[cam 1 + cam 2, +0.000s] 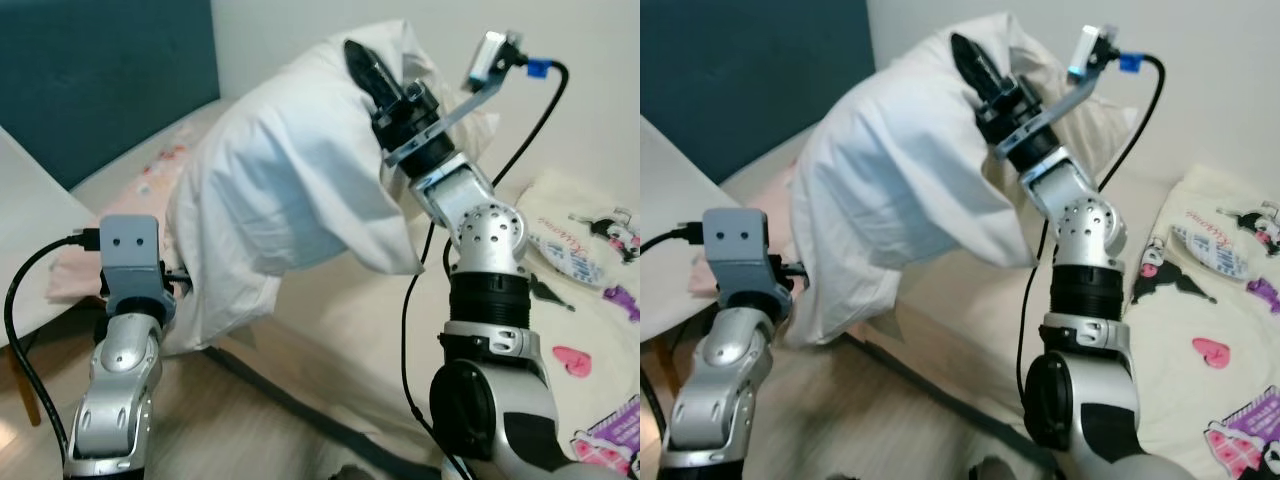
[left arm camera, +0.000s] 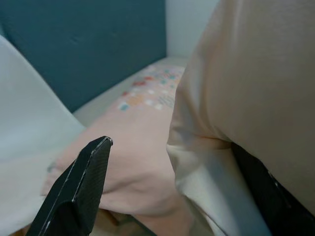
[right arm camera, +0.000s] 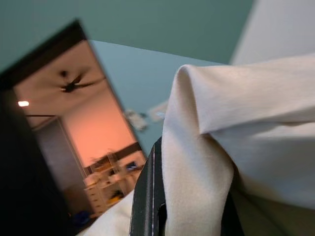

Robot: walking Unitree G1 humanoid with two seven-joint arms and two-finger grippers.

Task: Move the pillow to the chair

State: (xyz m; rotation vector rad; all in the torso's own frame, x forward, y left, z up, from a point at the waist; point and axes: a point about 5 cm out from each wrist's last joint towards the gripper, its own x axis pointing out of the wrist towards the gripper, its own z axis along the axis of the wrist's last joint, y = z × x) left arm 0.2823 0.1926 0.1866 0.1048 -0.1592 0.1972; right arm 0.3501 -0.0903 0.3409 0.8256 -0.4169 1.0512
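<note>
Pillow: the white pillow (image 1: 285,190) hangs lifted off the bed (image 1: 330,330), held between my two arms, its lower edge drooping toward the bed's near edge.
My right gripper: my right gripper (image 1: 372,75) is raised high at the pillow's top; its black fingers are pinched on a fold of the cloth, which in my right wrist view bulges over one finger (image 3: 147,196).
My left gripper: my left gripper (image 2: 162,191) sits low at the pillow's bottom corner. One finger (image 2: 78,187) stands free, the other is mostly buried under the cloth, so the fingers are spread with the pillow's edge between them.
Hidden: from my head, my left fingertips are covered by the pillow.
Bed: cream sheet, a patterned blanket (image 1: 600,260) on my right, partly cut off by the frame.
Behind: a dark teal headboard (image 1: 100,80).
Blur: the floor below looks smeared.
</note>
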